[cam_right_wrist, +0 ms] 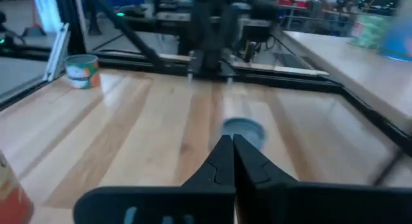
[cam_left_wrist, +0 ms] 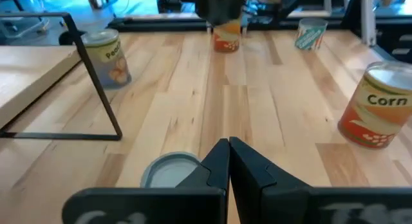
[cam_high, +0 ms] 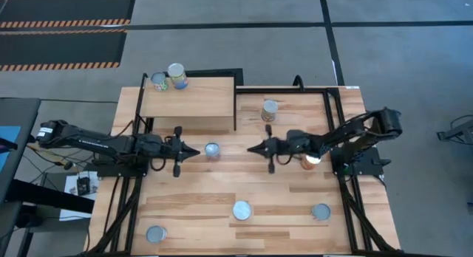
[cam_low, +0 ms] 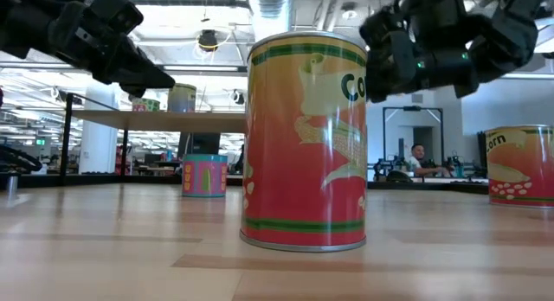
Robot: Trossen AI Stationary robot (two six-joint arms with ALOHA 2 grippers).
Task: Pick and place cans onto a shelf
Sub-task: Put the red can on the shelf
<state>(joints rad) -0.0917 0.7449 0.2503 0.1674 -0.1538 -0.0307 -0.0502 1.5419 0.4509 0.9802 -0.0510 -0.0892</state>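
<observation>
A small can with a silver top stands on the table between my two grippers, in front of the pale wood shelf. My left gripper is shut and empty, its tips just left of this can, which shows beside the fingers in the left wrist view. My right gripper is shut and empty, a little right of the can, which shows ahead in the right wrist view. Two cans stand on the shelf's far left part.
Other cans stand on the table: one right of the shelf, an orange one under my right arm, three near the near edge. A black frame runs along the table's sides.
</observation>
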